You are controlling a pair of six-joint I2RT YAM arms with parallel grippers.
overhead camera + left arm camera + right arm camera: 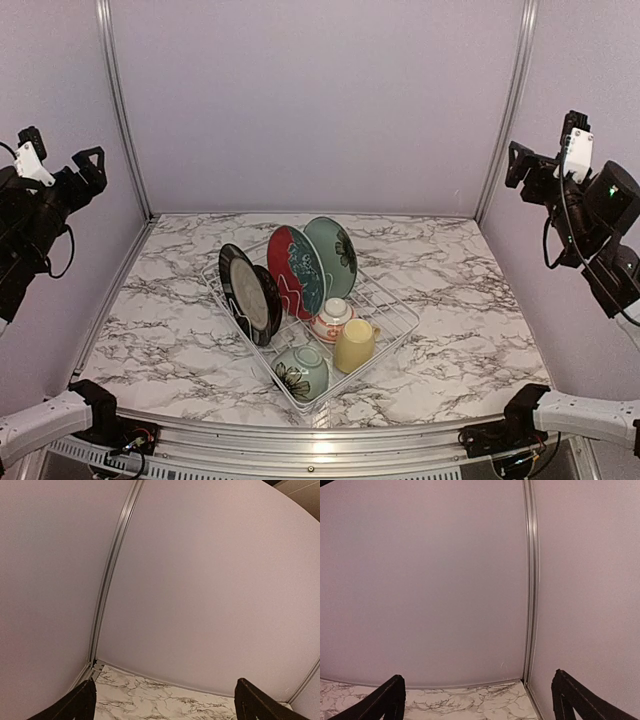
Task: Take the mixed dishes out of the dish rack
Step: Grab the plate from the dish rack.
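Observation:
The white wire dish rack (392, 322) sits in the middle of the marble table in the top view. In it stand two black-rimmed plates (248, 293), a red-and-teal plate (296, 270) and a teal flowered plate (332, 256). A small red-patterned white bowl (333, 318), a yellow cup (354, 345) and a green flowered bowl (301, 373) lie at its near side. My left gripper (92, 165) is raised high at the far left, open and empty. My right gripper (517, 165) is raised high at the far right, open and empty. Both wrist views show only walls and far table corners.
Pale walls with metal corner posts (120, 110) enclose the table on three sides. A metal rail (320, 445) runs along the near edge. Bare marble (160, 330) lies left and right of the rack.

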